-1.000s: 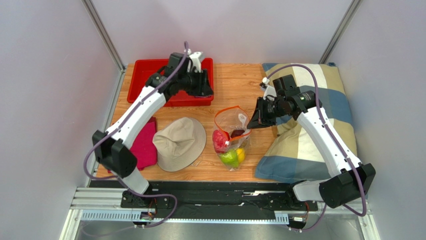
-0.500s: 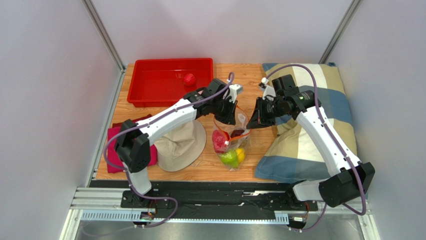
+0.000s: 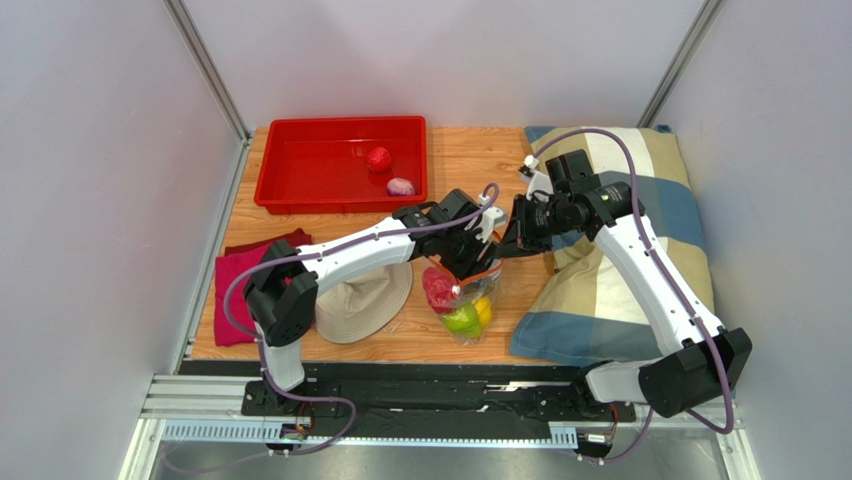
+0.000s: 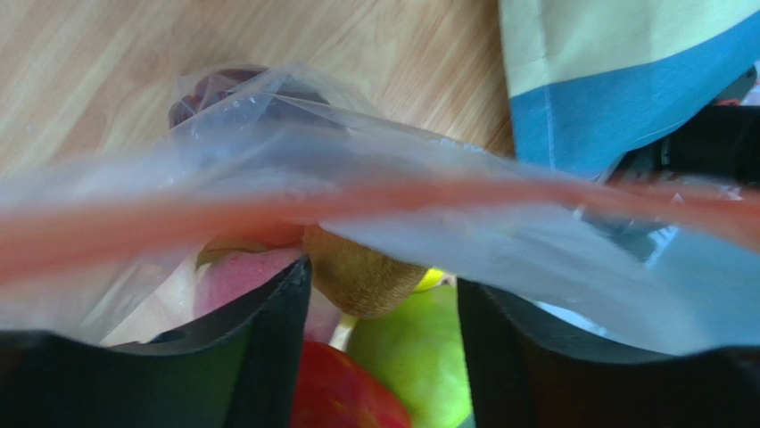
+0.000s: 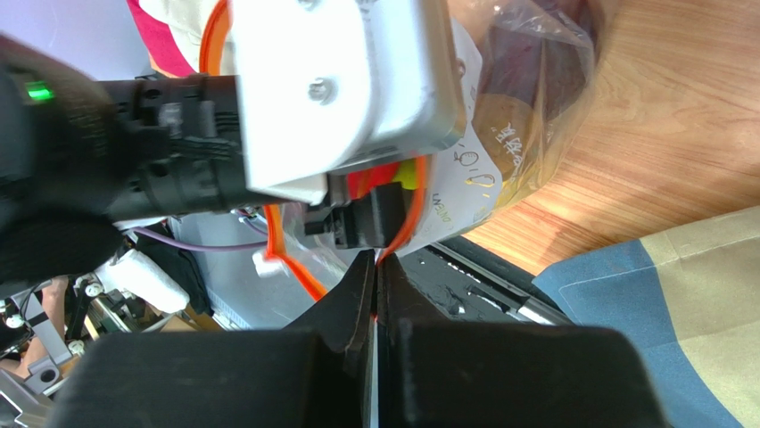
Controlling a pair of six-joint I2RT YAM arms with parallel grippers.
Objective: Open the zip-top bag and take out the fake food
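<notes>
Mid-counter (image 3: 470,160), between a hat (image 3: 362,300) and a pillow (image 3: 575,300), the zip-top bag (image 3: 462,298) lies clear and crinkled with its orange zipper rim spread open and the fake food (image 3: 460,318) bunched low inside: red, green, yellow, one brownish piece (image 4: 361,272). The right claw (image 5: 375,267) is pinched closed on the orange rim at the pillow side, and the left claw (image 4: 384,294) sits in the bag mouth with fingers spread, the brownish piece just beyond the gap. The bag's bottom is near the counter's near edge with the hat brim just beside it, and bare wood runs beyond to a red tray (image 3: 290,170) holding two loose pieces (image 3: 378,158).
</notes>
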